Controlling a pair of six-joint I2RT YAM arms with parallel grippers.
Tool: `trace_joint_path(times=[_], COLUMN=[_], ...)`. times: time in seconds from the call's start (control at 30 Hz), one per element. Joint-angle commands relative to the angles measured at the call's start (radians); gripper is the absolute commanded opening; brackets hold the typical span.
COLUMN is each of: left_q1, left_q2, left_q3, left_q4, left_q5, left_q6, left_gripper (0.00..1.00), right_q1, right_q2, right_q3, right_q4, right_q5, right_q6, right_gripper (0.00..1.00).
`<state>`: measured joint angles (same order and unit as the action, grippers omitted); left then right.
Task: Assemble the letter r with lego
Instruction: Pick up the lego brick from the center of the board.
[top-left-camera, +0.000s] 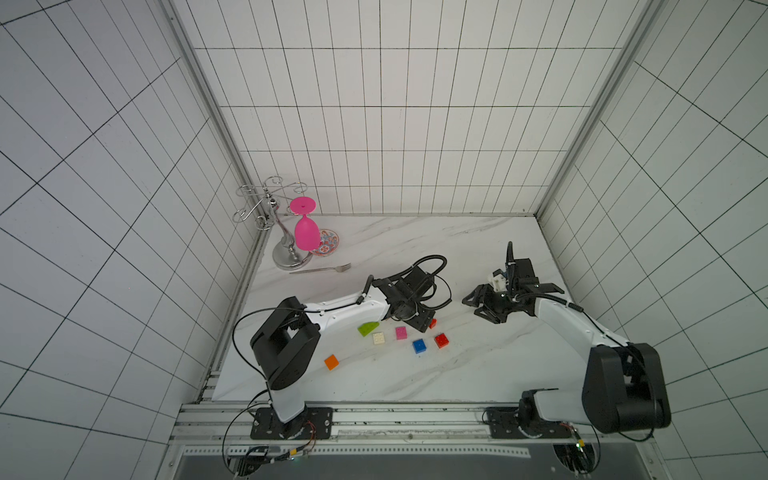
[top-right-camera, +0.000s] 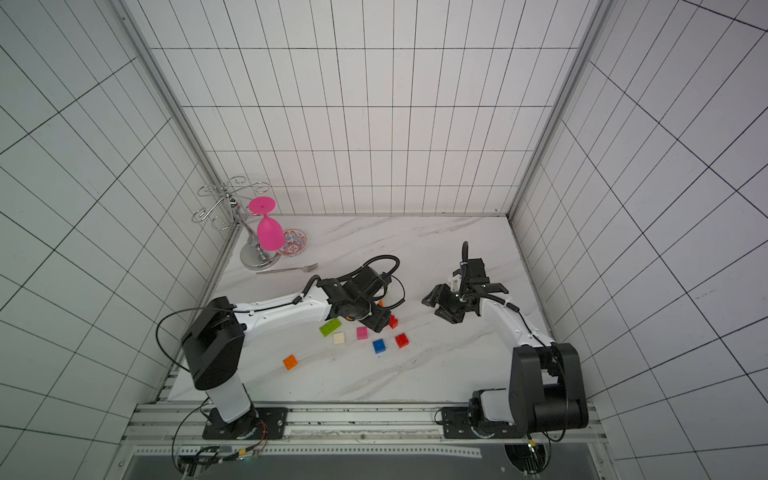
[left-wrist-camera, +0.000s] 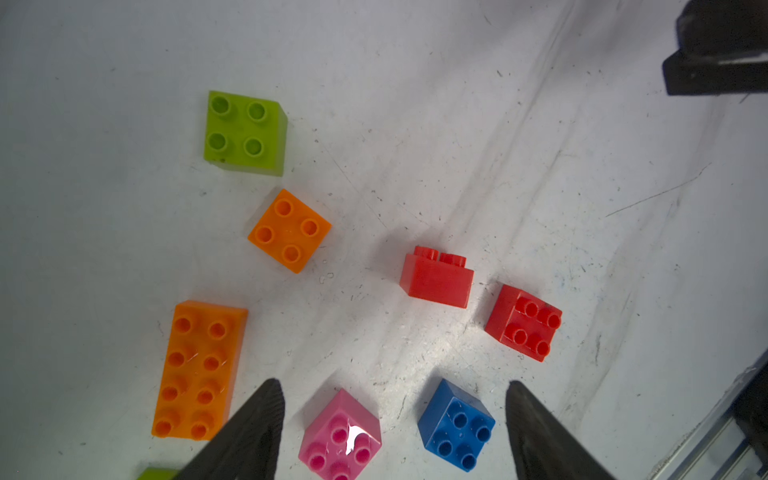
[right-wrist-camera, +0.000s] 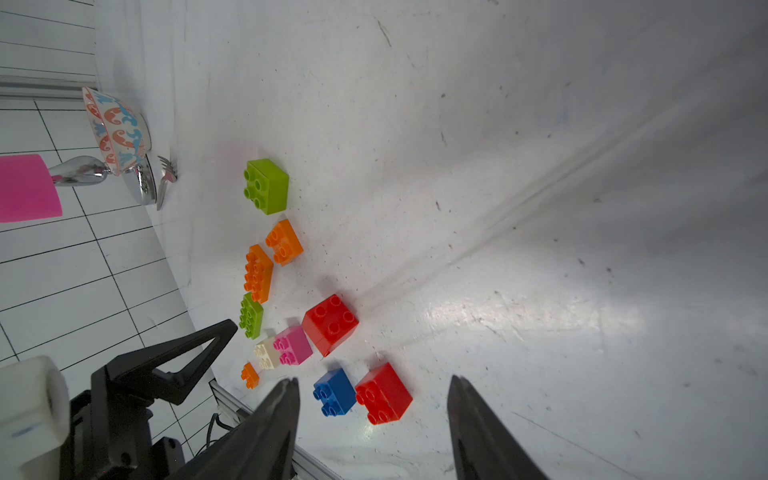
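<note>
Loose lego lies on the marble table. In both top views I see a lime brick, cream, pink, blue, red and orange. My left gripper hovers open over the cluster. In the left wrist view its fingertips flank the pink brick and blue brick below, touching neither. A long orange brick and a red brick on its side lie near. My right gripper hangs open and empty to the right.
A pink goblet hangs on a wire rack at the back left corner. Next to it are a patterned bowl and a fork. Tiled walls close three sides. A metal rail runs along the front.
</note>
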<state>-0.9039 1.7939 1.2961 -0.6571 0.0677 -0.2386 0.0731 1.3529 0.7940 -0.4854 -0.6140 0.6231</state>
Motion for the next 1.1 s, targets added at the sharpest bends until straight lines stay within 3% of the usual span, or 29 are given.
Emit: trace_joint_path(times=[0.0, 0.4, 0.83, 1.07], left_q1=[-0.017, -0.035, -0.037, -0.037], left_q2=[0.052, 0.233, 0.317, 0.34], left_q3=[0.069, 0.215, 0.314, 0.342], left_q4=[-0.059, -0.113, -0.164, -0.187], left_q5=[0.017, -0.013, 0.01, 0.012], left_q6=[0.08, 0.097, 0.123, 0.129], left_gripper=[0.74, 0.58, 0.4, 0.37], right_q1=[-0.025, -0.074, -0.091, -0.097], right_q2=[-0.009, -0.011, 0.003, -0.005], right_q3=[-0.039, -0.054, -0.057, -0.062], right_q4=[-0.004, -0.016, -0.015, -0.016], right_q5=[-0.061, -0.103, -0.121, -0.128], right_q6=[-0.02, -0.062, -0.079, -0.082], right_gripper=[0.6, 0.58, 0.57, 0.56])
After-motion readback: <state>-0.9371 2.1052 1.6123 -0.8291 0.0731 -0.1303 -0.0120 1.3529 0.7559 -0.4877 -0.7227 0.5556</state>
